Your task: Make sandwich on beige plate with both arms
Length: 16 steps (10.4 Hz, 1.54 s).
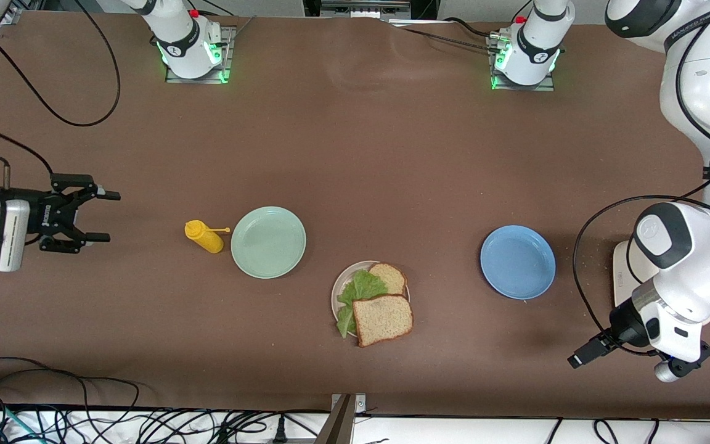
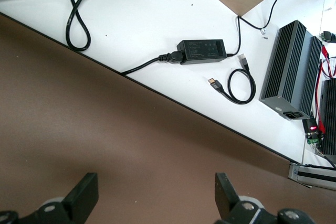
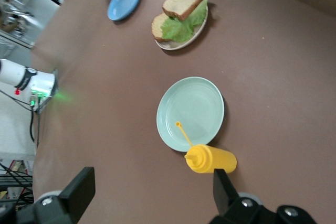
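two grippers are hanging wide open and empty, right gripper (image 1: 99,216) and left gripper (image 2: 155,195) at their table ends, while the sandwich (image 1: 375,303) is sitting on the beige plate (image 1: 338,290).

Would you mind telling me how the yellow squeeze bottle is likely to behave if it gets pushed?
The yellow squeeze bottle lies on its side beside the mint green plate, so it would probably roll. It looks like light plastic, likely sliding easily.

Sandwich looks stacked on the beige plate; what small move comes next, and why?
Probably none beyond parking: the top bread slice rests on lettuce and bottom slice on the beige plate, overhanging its rim. Both the left pincer and right pincer are open, away.
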{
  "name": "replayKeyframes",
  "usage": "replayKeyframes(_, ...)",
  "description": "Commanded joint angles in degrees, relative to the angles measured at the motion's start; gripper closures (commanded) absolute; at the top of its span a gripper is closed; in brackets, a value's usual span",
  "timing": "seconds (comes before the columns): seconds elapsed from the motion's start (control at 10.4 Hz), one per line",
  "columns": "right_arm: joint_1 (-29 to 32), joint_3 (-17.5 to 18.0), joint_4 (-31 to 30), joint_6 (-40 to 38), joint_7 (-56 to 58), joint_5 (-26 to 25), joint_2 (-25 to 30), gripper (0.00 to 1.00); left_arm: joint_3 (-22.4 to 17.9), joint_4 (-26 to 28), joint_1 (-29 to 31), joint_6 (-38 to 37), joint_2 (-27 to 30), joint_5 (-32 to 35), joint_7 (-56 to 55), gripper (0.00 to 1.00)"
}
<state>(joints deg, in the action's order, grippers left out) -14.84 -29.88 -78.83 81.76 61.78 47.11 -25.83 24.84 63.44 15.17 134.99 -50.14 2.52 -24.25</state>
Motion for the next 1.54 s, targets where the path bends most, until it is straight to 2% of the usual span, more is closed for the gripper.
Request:
replayKeyframes(0.0,2.62,9.63,-7.11,6.37,-12.52,-13.04,10.16,0.0,0.21,-0.51,0.21,-1.04,0.49,2.4,0.43,0.02)
replayKeyframes(0.1,3.06,11.93,-9.74,8.48,-16.3,-18.49,12.88,0.0,-0.14,-0.51,0.3,-1.39,0.49,2.75,0.52,0.02)
replayKeyframes(0.19,3.93,14.47,-13.16,10.85,-21.82,-23.94,16.21,0.0,-1.19,-0.51,0.65,-5.92,1.7,4.15,0.87,0.02)
replayKeyframes(0.39,8.92,23.15,-19.67,14.56,-34.29,-35.37,22.37,0.0,-1.63,-0.51,0.83,-17.51,6.43,6.36,8.3,0.02)
replayKeyframes(0.48,9.91,24.94,-21.35,14.57,-40.27,-39.6,24.49,0.0,-2.07,-0.42,1.44,-23.13,10.12,7.06,12.17,0.02)
replayKeyframes(0.68,11.23,25.49,-24.69,14.4,-51.1,-44.63,28.88,0.0,-1.99,-0.42,1.79,-35.34,15.67,9.08,18.33,0.0)
replayKeyframes(0.87,11.5,25.49,-27.07,13.17,-55.0,-47.71,33.71,0.0,-1.99,0.63,1.79,-44.59,20.06,9.17,20.28,0.0)
replayKeyframes(0.96,11.59,25.4,-26.29,12.29,-54.84,-48.51,34.78,0.0,-1.9,0.63,1.79,-48.46,21.48,9.17,21.68,0.0)
replayKeyframes(1.06,11.68,25.4,-24.46,11.68,-54.23,-51.04,34.79,0.0,-1.81,0.98,1.88,-51.11,23.75,9.09,22.39,0.0)
replayKeyframes(1.45,11.85,25.05,-18.74,8.33,-54.22,-51.15,34.44,0.0,-1.55,7.56,3.81,-55.88,34.83,8.12,24.51,0.0)
